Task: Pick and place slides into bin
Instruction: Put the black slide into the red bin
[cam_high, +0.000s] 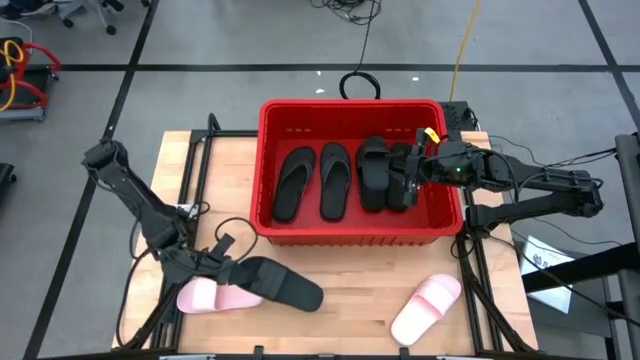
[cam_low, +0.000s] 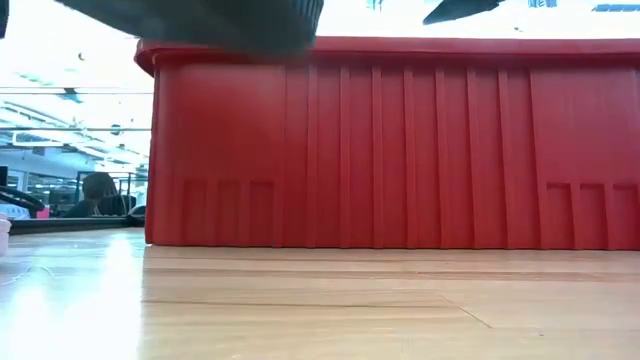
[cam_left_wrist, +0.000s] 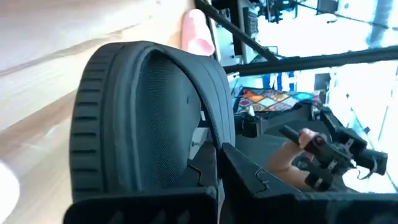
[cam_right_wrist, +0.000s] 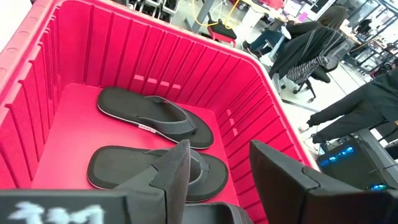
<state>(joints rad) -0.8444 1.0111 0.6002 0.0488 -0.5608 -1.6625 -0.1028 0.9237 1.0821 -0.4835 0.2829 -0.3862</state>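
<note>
— While the right gripper (cam_high: 408, 172) hangs above the bin (cam_high: 350, 236), at the bin's right end, what do you make of its fingers?

— They stand partly open, nothing between them that I can see. It sits right over the black slides (cam_high: 373, 172) already lying there. Four dark ones lie side by side on the bin floor, two thong-style (cam_high: 294, 182) toward the left wall.

— And the left arm?

— The left gripper (cam_high: 232, 270) is in front of the bin, off its left corner, closed on a black wide-strap slide (cam_high: 285, 284), and that slide looks lifted off the table. From its wrist camera the strap fills the view, with the fingers (cam_left_wrist: 249, 180) pinched on it.

— What's left outside the bin?

— A pink slide (cam_high: 205, 296) just beside that gripper, and another pink slide (cam_high: 426, 308) in front of the bin's right corner.

— What worries you?

— The grip is near one end, so the slide hangs long; I'd guess it could swing and clip the bin's front rim going over, or slip out. And both arms heading over the bin together could knock each other unless the right one backs out.
</note>
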